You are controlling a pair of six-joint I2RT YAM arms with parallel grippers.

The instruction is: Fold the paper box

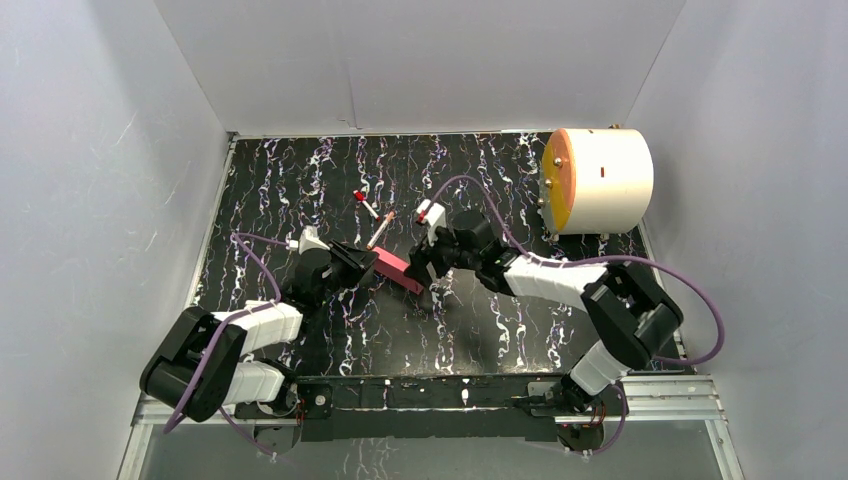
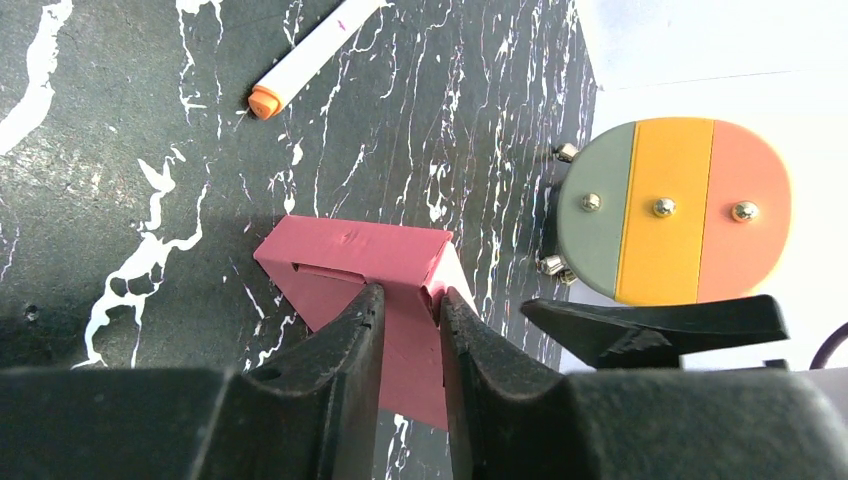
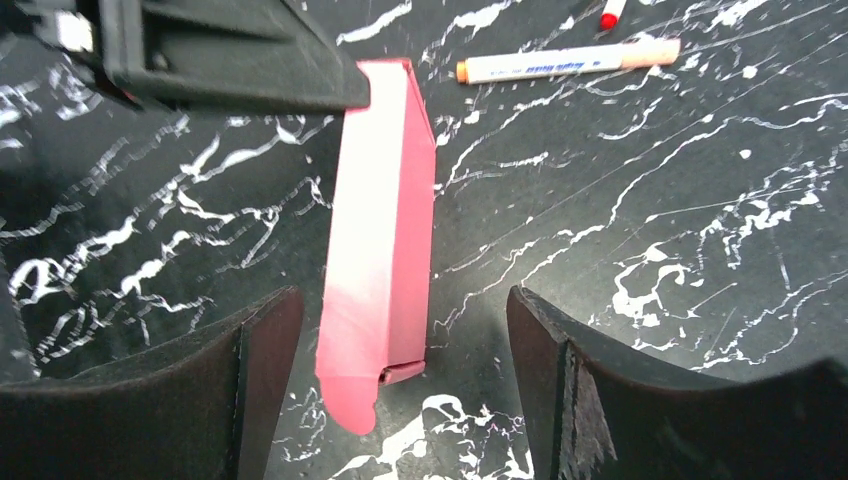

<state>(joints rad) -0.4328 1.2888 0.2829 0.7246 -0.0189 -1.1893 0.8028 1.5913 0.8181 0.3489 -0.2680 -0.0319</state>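
The paper box (image 1: 398,270) is a red-pink, long, narrow folded box lying mid-table between both grippers. My left gripper (image 1: 362,266) is at its left end. In the left wrist view the left gripper (image 2: 410,300) is shut on the end of the box (image 2: 350,245), with both fingers pressed on the card. My right gripper (image 1: 426,268) is at the box's right end. In the right wrist view it (image 3: 395,325) is open wide and straddles the near end of the box (image 3: 385,220), where a rounded flap sticks out, without touching it.
A big white cylinder with an orange face (image 1: 598,180) stands at the back right and also shows in the left wrist view (image 2: 670,210). Two pens (image 1: 372,215) lie just behind the box, and one of them (image 3: 565,62) is beside the box's far end. White walls enclose the table.
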